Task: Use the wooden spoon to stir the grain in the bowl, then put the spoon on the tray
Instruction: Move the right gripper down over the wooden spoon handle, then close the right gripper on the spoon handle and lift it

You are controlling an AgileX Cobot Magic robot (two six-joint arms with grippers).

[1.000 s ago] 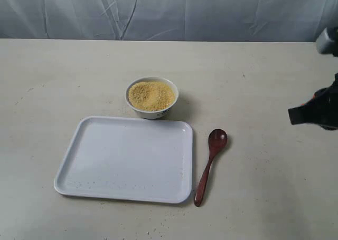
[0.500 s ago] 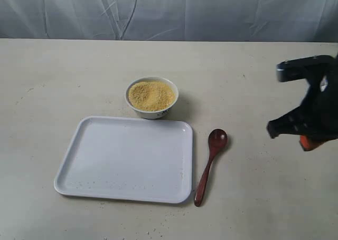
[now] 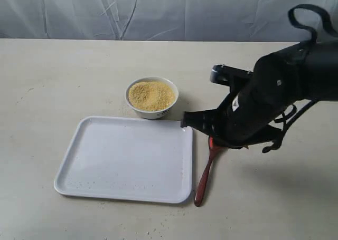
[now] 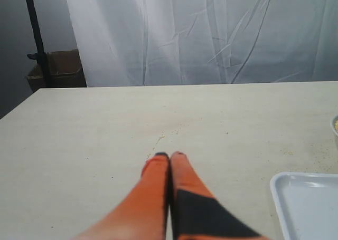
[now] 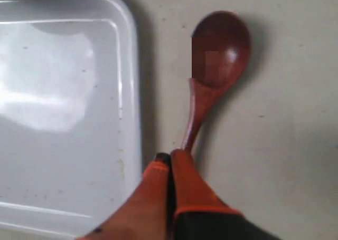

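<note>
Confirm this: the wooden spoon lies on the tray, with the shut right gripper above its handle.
Not quite. The wooden spoon lies on the table beside the tray, not on it; the right wrist view shows this. The shut right gripper is indeed above its handle.

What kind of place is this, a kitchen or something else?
Probably a robot lab, not a kitchen: a white cloth backdrop hangs behind the plain table, a black robot arm reaches over it, and a cardboard box stands past its edge.

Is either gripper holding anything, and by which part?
Nothing. The left gripper and right gripper are shut, empty; the dark reddish-brown wooden spoon lies on the table.
</note>
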